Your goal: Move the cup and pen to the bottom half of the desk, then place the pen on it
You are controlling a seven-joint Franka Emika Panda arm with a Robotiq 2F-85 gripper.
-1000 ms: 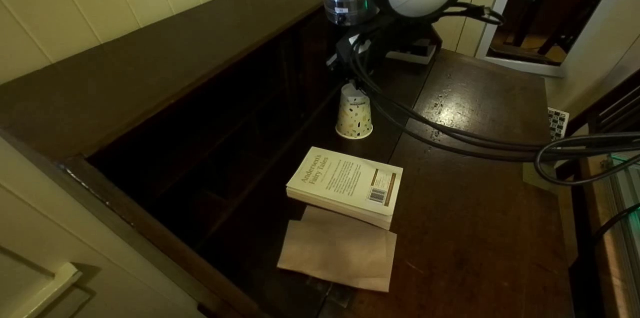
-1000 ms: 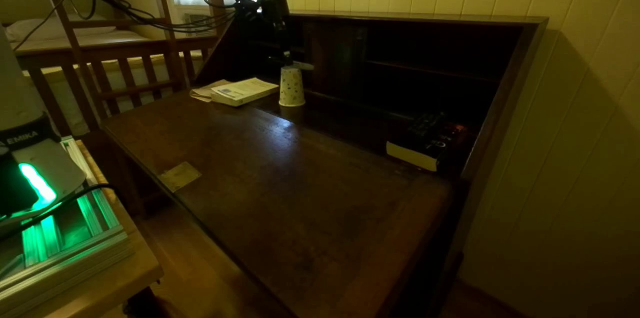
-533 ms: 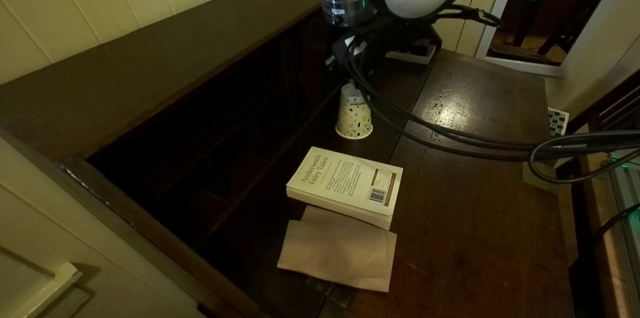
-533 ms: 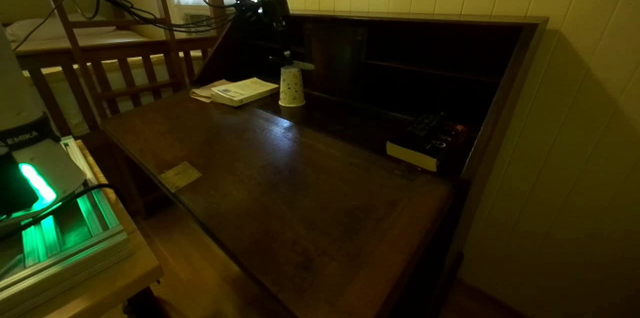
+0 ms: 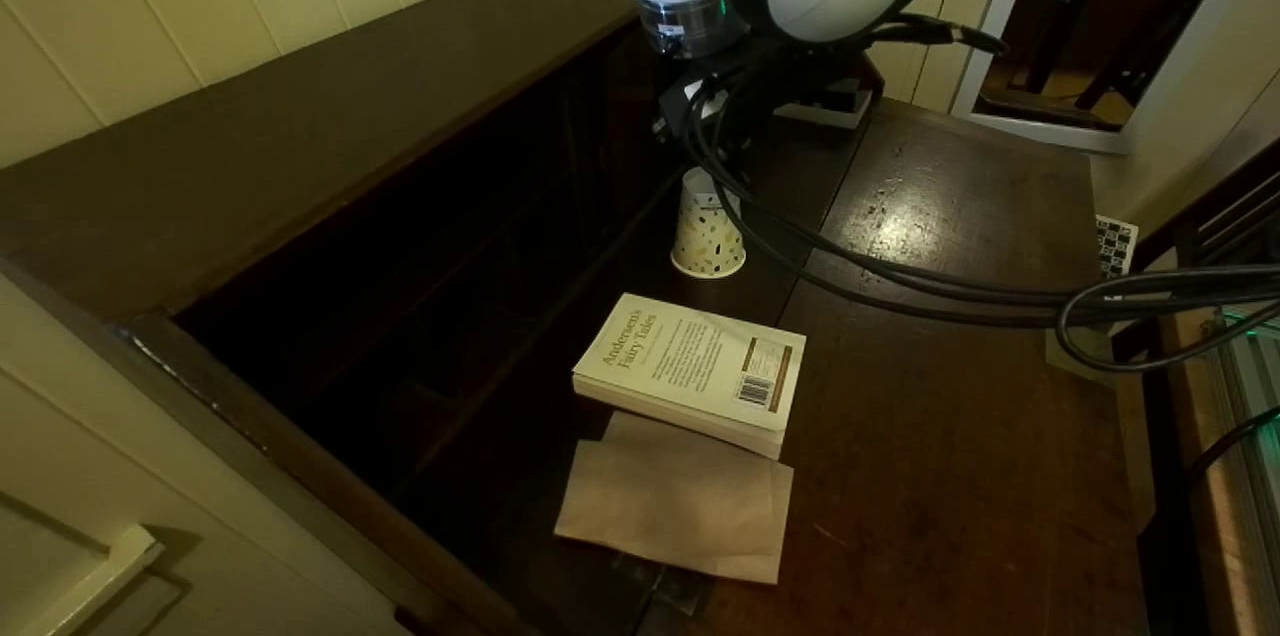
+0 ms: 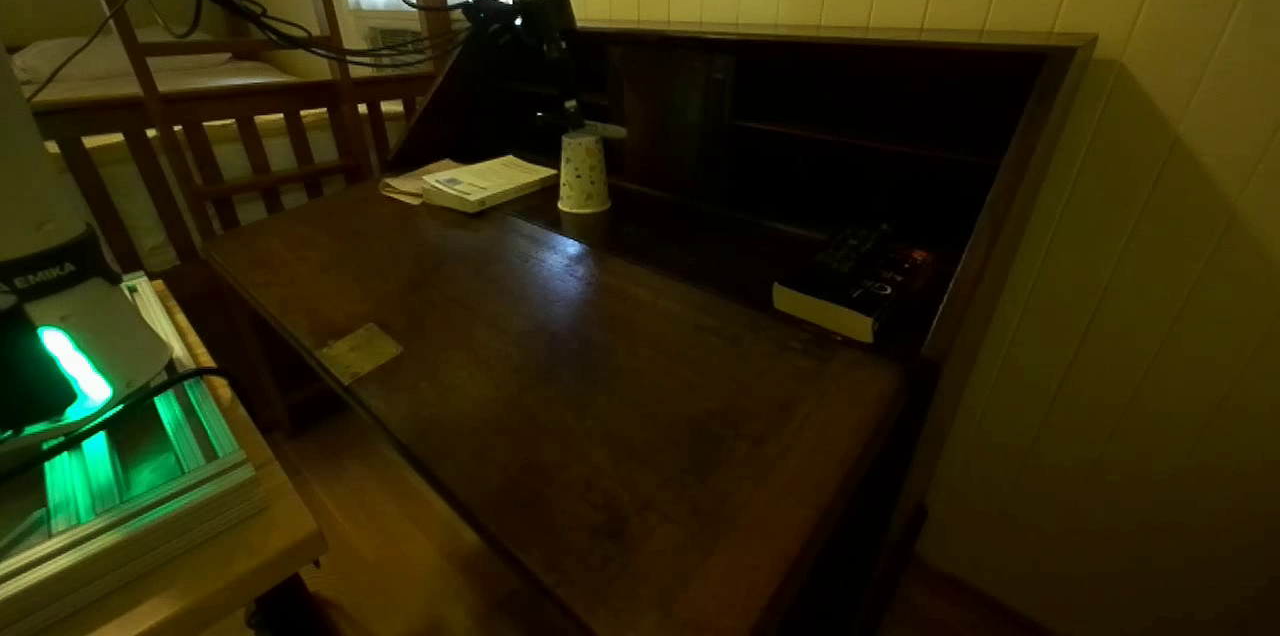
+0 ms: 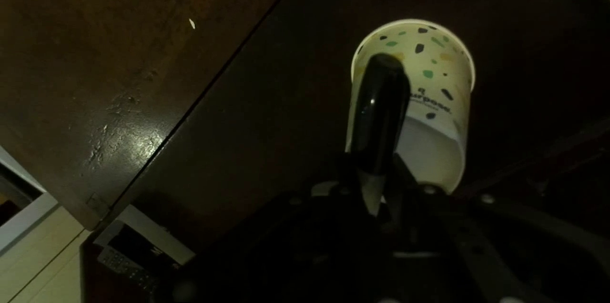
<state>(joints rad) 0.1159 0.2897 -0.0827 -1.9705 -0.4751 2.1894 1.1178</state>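
The final step, laying the pen (image 7: 381, 107) on the upturned cup (image 6: 583, 178), seems in hand: the gripper (image 6: 574, 121) pinches the pen at the cup's top, upper middle of an exterior view, contact unclear. The next move likely calls for light lowering and release; cubbyholes (image 6: 860, 140) crowd behind, while open table (image 6: 560, 376) spreads mid-frame to its lower-left edge.

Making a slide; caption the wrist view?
The gripper holds a pen, its black end partly hiding an upside-down speckled cup on the desk.

- Cup (image 7: 429, 62): off-white, strewn with green, yellow and dark flecks
- Pen (image 7: 380, 117): glossy black, part whitish
- Desk (image 6: 560, 396): dark brown
- Paperback (image 5: 690, 366): cream, brown bands
- Paper (image 5: 680, 516): plain tan
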